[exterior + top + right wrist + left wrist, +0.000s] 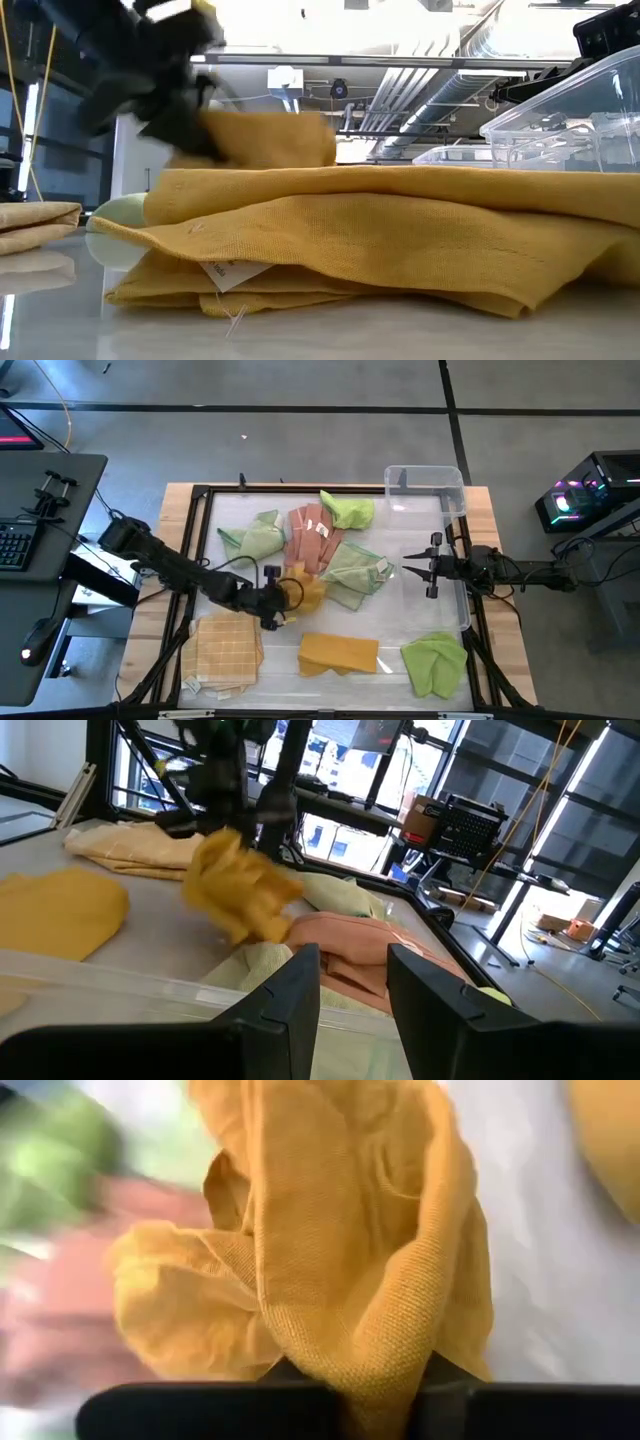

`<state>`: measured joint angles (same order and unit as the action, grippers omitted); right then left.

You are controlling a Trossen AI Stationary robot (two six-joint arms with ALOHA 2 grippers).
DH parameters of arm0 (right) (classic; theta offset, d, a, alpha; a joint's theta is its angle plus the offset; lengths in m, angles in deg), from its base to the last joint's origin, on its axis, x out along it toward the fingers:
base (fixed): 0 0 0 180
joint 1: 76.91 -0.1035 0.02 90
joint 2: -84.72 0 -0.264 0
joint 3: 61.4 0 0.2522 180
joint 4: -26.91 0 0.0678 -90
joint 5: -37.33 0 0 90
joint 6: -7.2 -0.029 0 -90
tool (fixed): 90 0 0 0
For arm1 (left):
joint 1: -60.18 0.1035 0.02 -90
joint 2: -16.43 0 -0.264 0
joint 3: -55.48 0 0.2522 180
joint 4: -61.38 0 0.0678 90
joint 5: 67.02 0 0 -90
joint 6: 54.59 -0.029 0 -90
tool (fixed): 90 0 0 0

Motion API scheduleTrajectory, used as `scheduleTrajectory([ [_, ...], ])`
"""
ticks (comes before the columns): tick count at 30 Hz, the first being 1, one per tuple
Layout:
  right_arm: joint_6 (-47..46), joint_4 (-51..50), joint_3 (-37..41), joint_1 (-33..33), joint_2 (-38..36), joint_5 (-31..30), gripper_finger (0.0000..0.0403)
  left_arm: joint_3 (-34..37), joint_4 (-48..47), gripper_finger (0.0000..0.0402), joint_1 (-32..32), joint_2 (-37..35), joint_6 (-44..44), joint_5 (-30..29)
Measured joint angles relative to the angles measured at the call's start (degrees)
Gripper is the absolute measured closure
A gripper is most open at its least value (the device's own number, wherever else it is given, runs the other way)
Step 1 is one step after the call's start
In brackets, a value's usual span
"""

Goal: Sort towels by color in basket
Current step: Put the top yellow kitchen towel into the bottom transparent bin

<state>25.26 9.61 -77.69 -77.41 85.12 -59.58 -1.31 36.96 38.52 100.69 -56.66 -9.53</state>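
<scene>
Mustard towel (305, 592) in left claw (275, 603)

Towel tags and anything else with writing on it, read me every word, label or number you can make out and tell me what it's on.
No text can be read in any view.
Sewn-in tag on the folded mustard towel: too blurred to read.
Small white tags on the salmon towels: too small to read.
Cardboard box in the room behind the table: any print is too small to read.
</scene>
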Motion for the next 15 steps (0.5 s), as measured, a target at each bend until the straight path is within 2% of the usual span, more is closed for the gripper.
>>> scheduleTrajectory([
  [4, 0.26, 0.75, 0.0, 0.03, 0.02, -1.31, 0.0289, -0.13, 8.69, 0.0397, 1.25, -2.52, -6.85, -0.55],
  [6, 1.69, 1.19, 0.01, 0.14, -0.02, -3.55, 0.0289, -0.13, 11.13, 0.0397, 2.18, -2.76, -8.31, 1.38],
  [10, 3.32, 0.85, 0.02, 0.14, 0.0, -4.18, 0.0289, -0.13, 13.99, 0.0397, 3.49, -2.49, -9.55, 5.85],
  [12, 1.42, 1.35, 0.02, 0.14, 0.02, -2.99, 0.0289, -0.13, 14.68, 0.0397, 3.9, -2.39, -9.81, 6.7],
  [15, -6.33, 1.85, 0.01, 0.12, -0.1, 1.83, 0.0289, -0.13, 14.86, 0.0397, 4.07, -2.39, -10.33, 6.74],
])
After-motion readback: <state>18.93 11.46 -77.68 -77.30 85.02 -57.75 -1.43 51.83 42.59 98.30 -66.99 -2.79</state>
